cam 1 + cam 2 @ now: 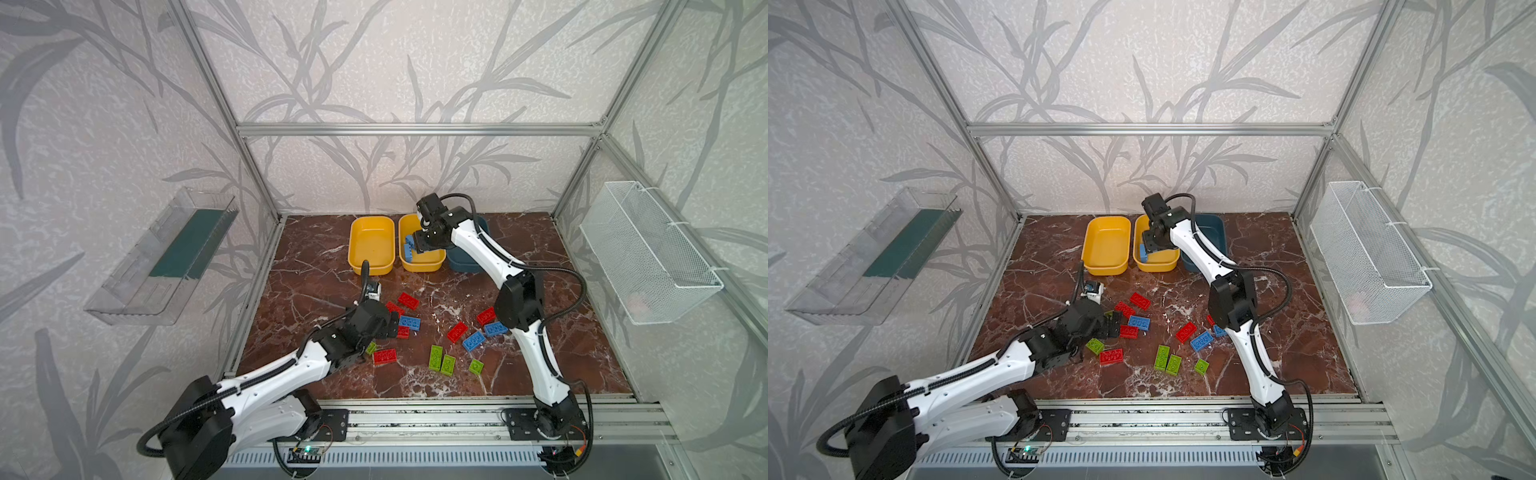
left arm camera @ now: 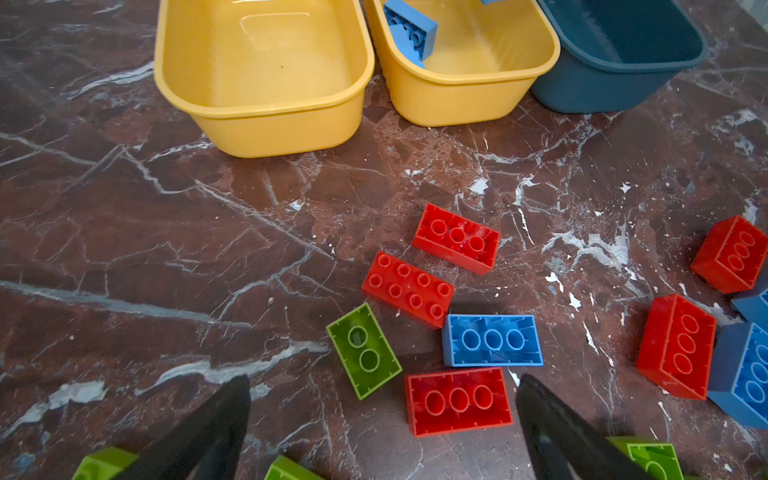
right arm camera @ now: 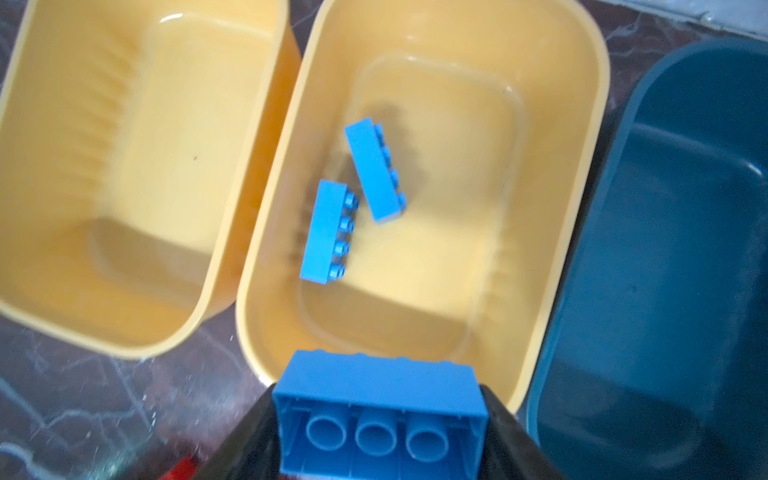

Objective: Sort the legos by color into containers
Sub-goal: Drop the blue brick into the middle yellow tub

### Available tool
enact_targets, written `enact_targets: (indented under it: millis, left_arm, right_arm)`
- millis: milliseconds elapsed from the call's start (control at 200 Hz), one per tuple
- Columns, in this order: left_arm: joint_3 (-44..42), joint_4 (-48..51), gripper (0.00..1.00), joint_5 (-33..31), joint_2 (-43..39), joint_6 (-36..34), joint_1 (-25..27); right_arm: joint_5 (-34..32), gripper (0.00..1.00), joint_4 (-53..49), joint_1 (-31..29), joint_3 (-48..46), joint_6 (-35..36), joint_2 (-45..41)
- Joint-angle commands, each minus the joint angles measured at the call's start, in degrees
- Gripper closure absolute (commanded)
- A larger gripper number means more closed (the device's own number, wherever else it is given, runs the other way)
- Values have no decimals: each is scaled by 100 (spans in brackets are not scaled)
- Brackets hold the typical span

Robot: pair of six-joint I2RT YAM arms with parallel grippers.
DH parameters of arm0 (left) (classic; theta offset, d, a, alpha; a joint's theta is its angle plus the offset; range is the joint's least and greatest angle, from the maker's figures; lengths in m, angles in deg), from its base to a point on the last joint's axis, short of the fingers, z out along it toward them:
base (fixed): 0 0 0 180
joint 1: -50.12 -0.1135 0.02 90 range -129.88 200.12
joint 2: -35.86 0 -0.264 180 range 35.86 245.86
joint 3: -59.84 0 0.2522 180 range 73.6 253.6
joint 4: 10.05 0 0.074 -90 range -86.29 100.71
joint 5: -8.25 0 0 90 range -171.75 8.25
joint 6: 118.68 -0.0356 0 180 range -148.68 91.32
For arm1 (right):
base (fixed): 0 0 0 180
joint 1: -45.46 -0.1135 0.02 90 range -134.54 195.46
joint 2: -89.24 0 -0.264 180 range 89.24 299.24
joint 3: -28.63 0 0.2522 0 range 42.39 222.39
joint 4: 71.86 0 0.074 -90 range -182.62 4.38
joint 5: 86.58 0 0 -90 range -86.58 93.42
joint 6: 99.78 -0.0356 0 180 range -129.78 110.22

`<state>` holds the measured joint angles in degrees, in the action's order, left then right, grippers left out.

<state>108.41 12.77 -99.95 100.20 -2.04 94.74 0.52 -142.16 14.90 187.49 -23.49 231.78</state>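
A blue brick is gripped in the right pincer over the middle yellow tub; two blue bricks are already laid below it. The flanking yellow tub and dark blue tub are seen empty. Most bricks are left unsorted on the bench around the wide-spread left pincer.

The dark red marble tabletop is carrying three tubs standing side by side along its far edge: a yellow tub, a second yellow tub and a dark blue tub. Nearer the front, red bricks, blue bricks and green bricks are lying scattered.
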Motion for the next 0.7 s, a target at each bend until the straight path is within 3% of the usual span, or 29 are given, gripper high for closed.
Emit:
enact_targets:
  millis: [0,90,210,400,525,695]
  left_arm:
    - [430,-27,1,164,343,-288,-88]
    - [658,18,1,239,598,-382,-144]
    - [864,98,1,318,840,-522,-211]
    - [854,55,1,484,779,-555,-216]
    - [752,69,1,750,574,-420,-194]
    - [384,-142,1,1169,143,-307,69]
  right_arm:
    - [201,51,-637,109,1478,244,925]
    - [377,32,-471,209,2096,232,1366]
    - [738,16,176,379,1359,68,1038]
    - [752,11,358,397,224,238,82]
    - [416,11,125,394,-458,401,-652]
    - [77,11,646,376,-2740,402,-2151]
